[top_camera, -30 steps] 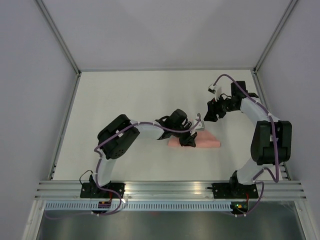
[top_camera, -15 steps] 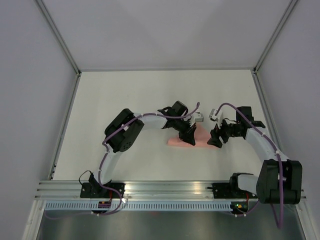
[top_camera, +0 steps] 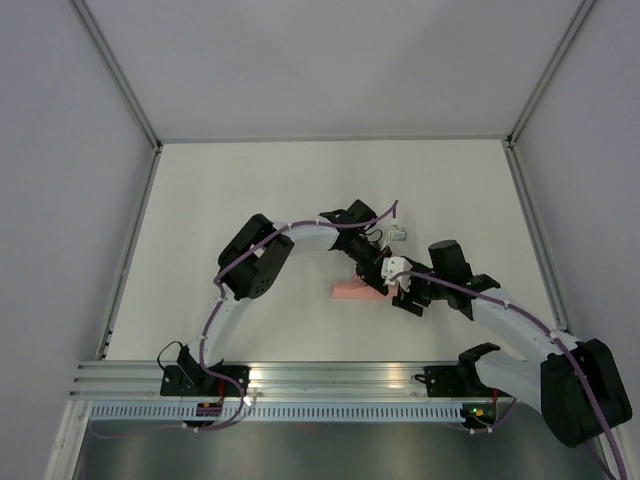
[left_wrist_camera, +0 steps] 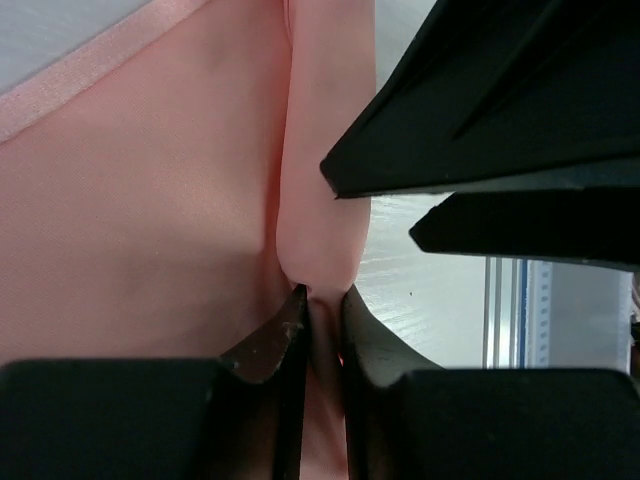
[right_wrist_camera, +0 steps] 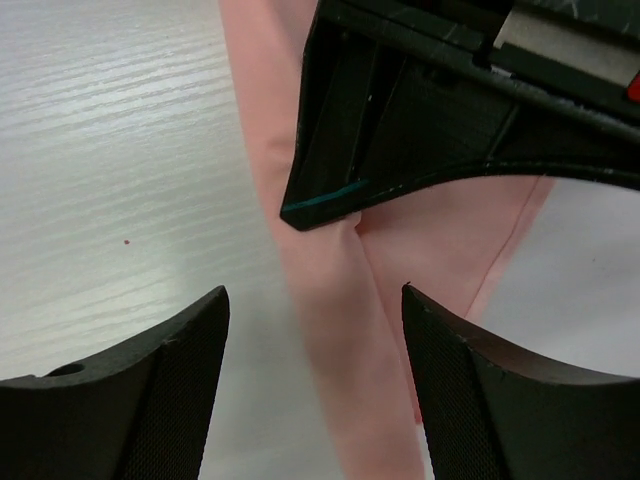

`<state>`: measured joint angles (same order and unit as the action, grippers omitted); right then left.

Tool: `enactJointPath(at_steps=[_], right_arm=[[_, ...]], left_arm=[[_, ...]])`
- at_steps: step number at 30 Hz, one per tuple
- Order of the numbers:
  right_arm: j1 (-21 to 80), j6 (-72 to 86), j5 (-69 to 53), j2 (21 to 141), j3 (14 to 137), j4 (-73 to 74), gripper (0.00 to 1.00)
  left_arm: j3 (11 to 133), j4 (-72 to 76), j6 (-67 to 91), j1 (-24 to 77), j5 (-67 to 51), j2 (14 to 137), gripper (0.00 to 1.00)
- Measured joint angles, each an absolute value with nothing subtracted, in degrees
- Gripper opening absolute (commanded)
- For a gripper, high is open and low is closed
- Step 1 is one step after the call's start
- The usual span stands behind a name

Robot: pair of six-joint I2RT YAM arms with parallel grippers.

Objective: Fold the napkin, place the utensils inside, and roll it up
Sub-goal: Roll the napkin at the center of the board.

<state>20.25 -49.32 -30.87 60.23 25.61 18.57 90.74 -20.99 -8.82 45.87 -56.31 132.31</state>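
napkin (top_camera: 350, 291): folded strip, long axis passing straight between the wide-open jaws of right gripper (right_wrist_camera: 315, 320), directly below it; left gripper (left_wrist_camera: 322, 300) just ahead, pinched narrow on a napkin fold; right gripper looks placed to close across the strip

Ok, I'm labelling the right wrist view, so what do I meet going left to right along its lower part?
One finger of the right pincer → table → napkin → other finger.
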Motion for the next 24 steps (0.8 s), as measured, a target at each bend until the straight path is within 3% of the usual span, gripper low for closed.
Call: enactJointPath(at_steps=[7, 11, 17, 18, 24], right_arm=[[27.18, -48.77, -24.14, 63.75, 24.58, 12.16, 0.69], [30.28, -48.23, -21.89, 66.32, 23.77, 9.91, 0.55], [31.81, -47.33, -20.21, 67.9, 23.88, 8.19, 0.31], [31.86, -47.44, -20.23, 68.18, 24.18, 8.34, 0.29], [32.03, -47.4, -20.25, 70.87, 26.63, 10.07, 0.18]], left_arm=[[92.29, -24.34, -7.25, 45.74, -58.08, 133.56, 0.02], [92.31, -25.82, -6.68, 45.67, -58.87, 133.8, 0.03], [92.31, -27.05, -6.17, 45.54, -59.24, 133.88, 0.22], [92.31, -27.09, -6.09, 45.47, -59.22, 133.88, 0.3], [92.01, -27.4, -3.88, 45.19, -58.54, 132.66, 0.48]])
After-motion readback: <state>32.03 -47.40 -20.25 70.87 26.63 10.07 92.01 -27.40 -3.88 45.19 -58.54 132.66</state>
